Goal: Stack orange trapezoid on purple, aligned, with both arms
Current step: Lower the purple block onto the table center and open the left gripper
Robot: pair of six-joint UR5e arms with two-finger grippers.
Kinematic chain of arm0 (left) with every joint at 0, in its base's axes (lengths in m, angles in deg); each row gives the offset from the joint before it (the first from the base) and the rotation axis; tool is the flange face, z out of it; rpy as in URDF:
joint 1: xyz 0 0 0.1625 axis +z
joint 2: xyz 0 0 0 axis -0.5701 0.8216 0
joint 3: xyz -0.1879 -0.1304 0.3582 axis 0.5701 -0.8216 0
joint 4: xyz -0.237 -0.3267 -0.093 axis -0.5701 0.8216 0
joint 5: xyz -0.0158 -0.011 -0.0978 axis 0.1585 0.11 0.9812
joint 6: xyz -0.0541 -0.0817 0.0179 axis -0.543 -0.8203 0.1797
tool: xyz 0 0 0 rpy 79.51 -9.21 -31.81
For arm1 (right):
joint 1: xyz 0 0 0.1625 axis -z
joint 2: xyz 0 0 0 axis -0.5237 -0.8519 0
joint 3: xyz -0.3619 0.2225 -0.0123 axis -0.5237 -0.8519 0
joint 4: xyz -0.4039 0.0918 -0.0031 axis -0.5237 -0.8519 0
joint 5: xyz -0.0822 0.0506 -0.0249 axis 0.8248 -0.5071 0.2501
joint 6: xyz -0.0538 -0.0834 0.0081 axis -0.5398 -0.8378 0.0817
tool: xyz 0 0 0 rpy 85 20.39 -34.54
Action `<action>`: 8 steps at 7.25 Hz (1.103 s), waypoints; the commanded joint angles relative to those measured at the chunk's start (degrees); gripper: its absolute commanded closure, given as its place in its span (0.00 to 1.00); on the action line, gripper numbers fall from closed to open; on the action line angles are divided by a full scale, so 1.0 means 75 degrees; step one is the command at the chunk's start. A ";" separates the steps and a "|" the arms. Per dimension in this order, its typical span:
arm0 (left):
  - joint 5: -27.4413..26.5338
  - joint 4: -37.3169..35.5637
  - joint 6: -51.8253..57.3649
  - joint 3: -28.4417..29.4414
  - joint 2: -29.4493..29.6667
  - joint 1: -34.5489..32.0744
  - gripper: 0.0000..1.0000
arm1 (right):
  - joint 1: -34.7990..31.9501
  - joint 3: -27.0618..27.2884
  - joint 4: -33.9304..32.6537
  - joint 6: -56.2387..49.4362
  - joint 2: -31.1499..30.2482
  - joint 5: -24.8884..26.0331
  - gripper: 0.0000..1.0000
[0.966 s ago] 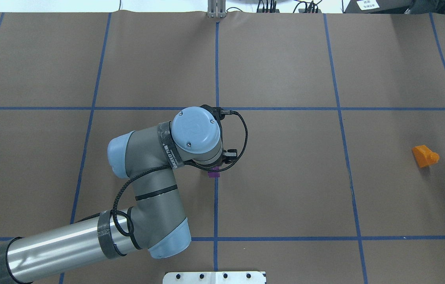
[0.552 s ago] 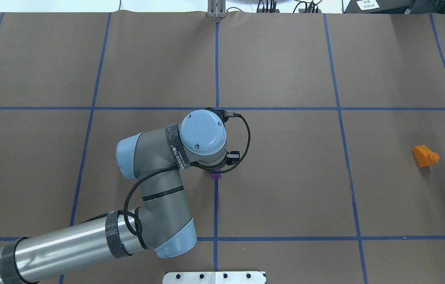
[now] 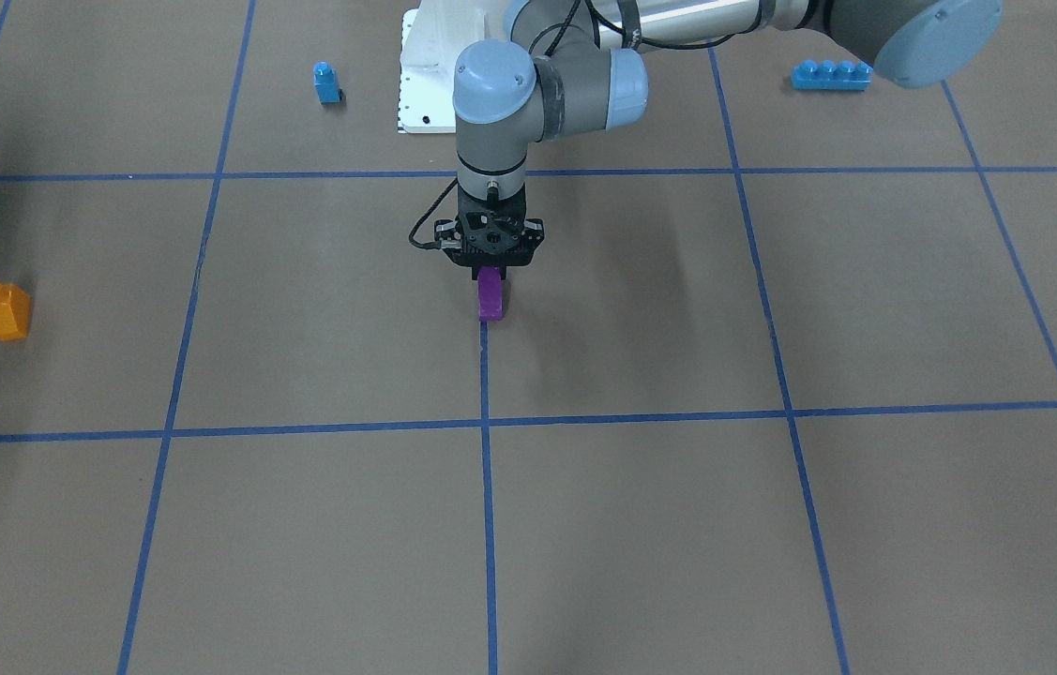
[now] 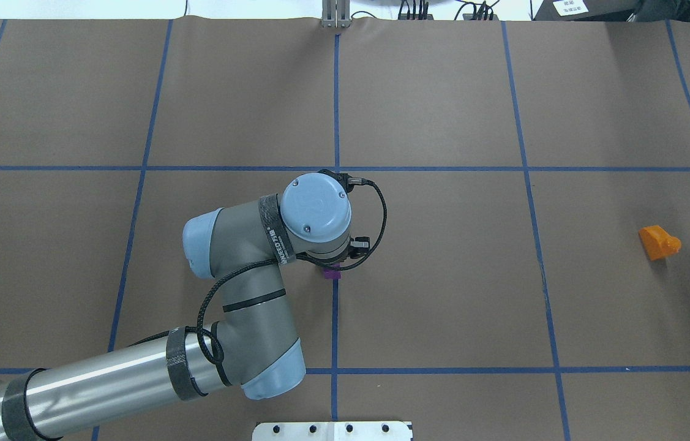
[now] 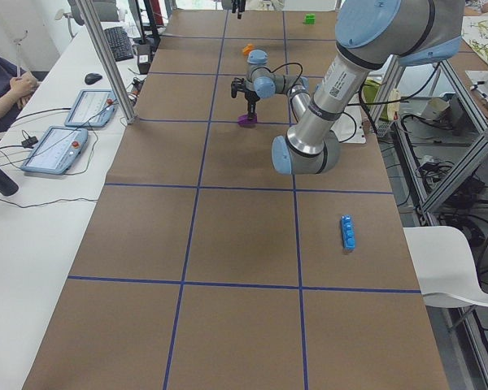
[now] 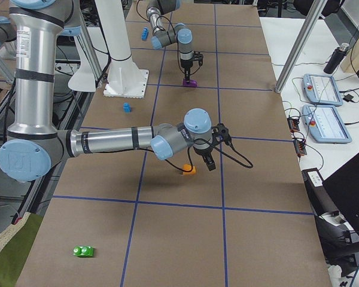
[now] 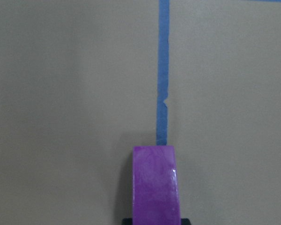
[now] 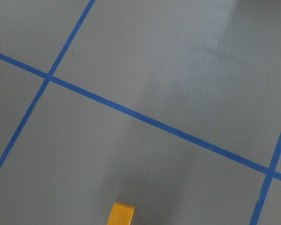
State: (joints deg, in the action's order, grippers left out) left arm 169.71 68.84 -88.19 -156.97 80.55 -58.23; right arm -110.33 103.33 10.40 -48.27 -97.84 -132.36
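We've got a brown surface (image 4: 442, 275) with a blue tape grid. We read the purple block (image 3: 490, 295) as glossy, plain; orange trapezoid (image 4: 659, 241) at its 3 o'clock overhead, plain too. Grey left arm (image 4: 247, 294), light-blue caps, black cable; black left hand (image 3: 490, 274). Blue: single-stud block (image 3: 326, 82), four-stud brick (image 3: 831, 74). Also white base (image 3: 420, 94), green block (image 6: 83, 251).

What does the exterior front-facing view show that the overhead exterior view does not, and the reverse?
Front-facing only: the left gripper, jaws shut on the purple block, a blue single-stud block and a blue four-stud brick. Overhead only: the metal post at the table's far edge; there the wrist hides the gripper. Both: the left arm, the orange trapezoid, the white base plate and at least part of the purple block.
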 commanded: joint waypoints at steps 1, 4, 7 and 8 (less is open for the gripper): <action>-0.0012 0.0001 0.0026 0.0003 0.0000 0.0000 1.00 | 0.0000 0.0000 0.0000 -0.0008 0.0004 0.0012 0.00; -0.0012 0.0001 0.0400 0.0003 0.0000 0.0000 1.00 | 0.0000 0.0000 0.0000 0.0004 0.0004 0.0012 0.00; 0.0000 0.0001 0.0401 0.0003 0.0000 0.0000 0.96 | 0.0000 0.0000 0.0000 0.0004 0.0004 0.0012 0.00; -0.0012 0.0012 0.0401 0.0003 0.0000 0.0000 0.83 | 0.0000 0.0000 0.0000 0.0004 0.0004 0.0023 0.00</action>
State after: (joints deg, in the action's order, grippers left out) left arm 169.66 68.87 -85.20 -156.95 80.58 -58.22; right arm -110.33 103.33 10.41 -48.24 -97.81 -132.25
